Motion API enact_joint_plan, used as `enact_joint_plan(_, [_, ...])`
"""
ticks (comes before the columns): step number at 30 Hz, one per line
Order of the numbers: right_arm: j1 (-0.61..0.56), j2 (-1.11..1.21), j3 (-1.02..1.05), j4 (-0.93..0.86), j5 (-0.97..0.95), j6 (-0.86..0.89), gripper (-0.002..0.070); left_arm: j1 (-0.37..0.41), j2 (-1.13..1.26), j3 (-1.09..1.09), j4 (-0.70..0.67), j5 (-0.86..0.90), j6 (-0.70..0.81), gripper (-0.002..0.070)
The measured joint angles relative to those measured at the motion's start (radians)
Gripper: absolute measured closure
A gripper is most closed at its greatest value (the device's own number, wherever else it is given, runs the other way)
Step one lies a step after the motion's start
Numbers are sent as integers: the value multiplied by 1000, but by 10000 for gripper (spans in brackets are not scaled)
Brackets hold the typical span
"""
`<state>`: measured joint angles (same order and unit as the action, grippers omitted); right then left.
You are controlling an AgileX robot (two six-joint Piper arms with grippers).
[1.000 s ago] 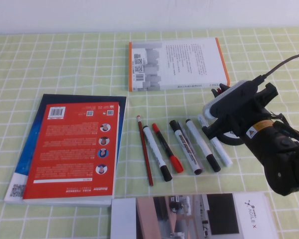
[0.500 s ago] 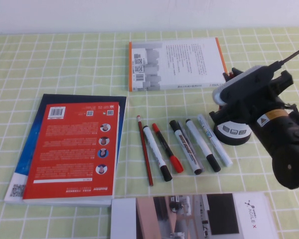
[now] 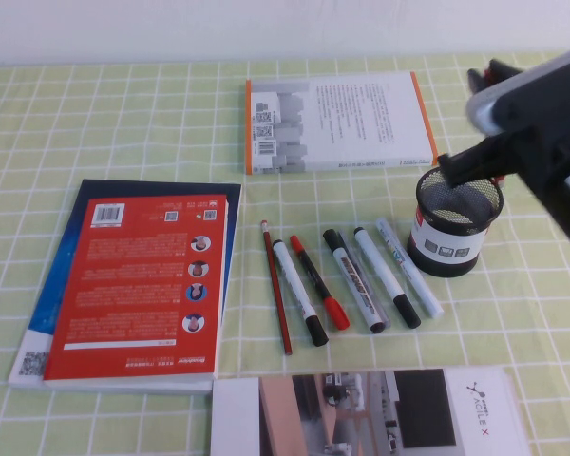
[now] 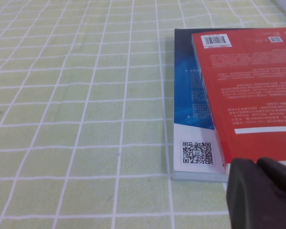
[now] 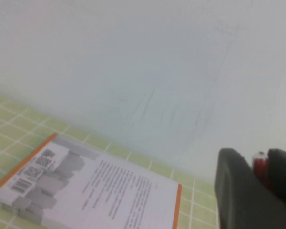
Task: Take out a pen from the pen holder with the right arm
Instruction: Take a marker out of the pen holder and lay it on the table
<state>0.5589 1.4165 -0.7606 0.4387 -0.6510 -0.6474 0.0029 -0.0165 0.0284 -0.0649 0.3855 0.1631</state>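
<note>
- The right tool (image 5: 263, 177) is up in the upper right of the high view, above and a little beyond the pen holder (image 3: 453, 228). That height is what I want, so the pen clears the mesh rim.
- In the right wrist view the tool is clenched on a red-tipped pen (image 5: 260, 163), with only the tip showing between the dark pads (image 5: 236, 191).
- I'd say the grip is near the pen's end, because so little of it pokes out.
- That camera looks mostly at the pale wall, with the orange-edged book (image 5: 93, 188) at lower left, so I judge the wrist is tipped up and away from the table (image 3: 95, 123).
- The holder stands upright at right of centre, and from above I can spot nothing inside it.
- Just left of the holder is a row of pens (image 3: 353, 280) lying side by side. I read the holder as the drop zone, so next I need to lower the pen into it.
- The risk is the pen swinging or slipping from such a short hold.
- The left tool (image 4: 258, 166) is parked low by the corner of the red book (image 4: 248, 81). Its pads sit together around nothing, well out of the way.
</note>
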Motion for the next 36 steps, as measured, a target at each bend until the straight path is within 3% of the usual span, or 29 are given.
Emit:
enact_joint_plan(7, [0, -191, -14, 150, 234, -45, 612, 0, 0, 0, 0, 0, 0, 680])
enact_joint_plan(14, [0, -277, -110, 517, 470, -337, 612, 0, 0, 0, 0, 0, 0, 680])
enact_joint_plan(19, [0, -263, -159, 571, 590, -360, 612, 0, 0, 0, 0, 0, 0, 680])
enact_joint_plan(22, [-4, -239, -186, 511, 677, -266, 612, 0, 0, 0, 0, 0, 0, 680])
enact_joint_plan(32, [-78, -124, -389, 0, 1185, 416, 612, 0, 0, 0, 0, 0, 0, 680])
enact_joint_plan(36, [-80, -60, -498, -119, 1376, 597, 612, 0, 0, 0, 0, 0, 0, 680])
